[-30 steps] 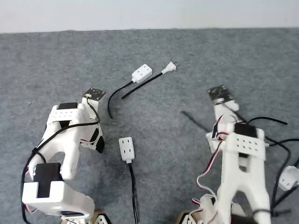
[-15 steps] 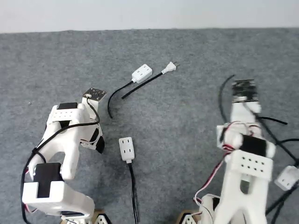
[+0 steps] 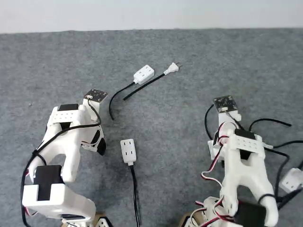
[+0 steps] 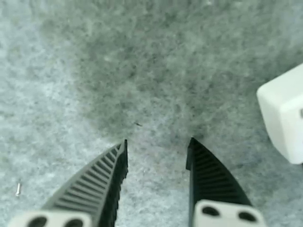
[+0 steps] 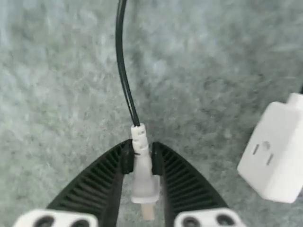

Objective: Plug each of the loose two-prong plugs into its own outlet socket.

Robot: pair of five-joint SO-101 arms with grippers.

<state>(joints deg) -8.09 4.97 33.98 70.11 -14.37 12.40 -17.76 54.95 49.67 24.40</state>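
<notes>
My right gripper (image 5: 141,147) is shut on a white two-prong plug (image 5: 143,182), and the plug's black cord (image 5: 124,61) runs away over the carpet. A white outlet block (image 5: 274,161) lies close beside it. In the high view this cord (image 3: 207,119) loops beside the right arm (image 3: 239,151). My left gripper (image 4: 156,142) hangs open just above bare carpet, with a white outlet block (image 4: 284,118) off to one side. From above, that outlet (image 3: 128,151) lies right of the left gripper (image 3: 98,142). Farther back lie another outlet (image 3: 144,74) and a loose plug (image 3: 171,69).
Grey carpet (image 3: 57,61) covers the table up to a pale wall at the back. Several black cables (image 3: 270,123) and another white outlet (image 3: 292,179) lie at the right edge beside the right arm. A black cord (image 3: 135,194) runs from the middle outlet to the front edge.
The right arm swung out to the back right, then drew back toward its base, dragging the plug's cord along into a loop. The left arm has kept still.
</notes>
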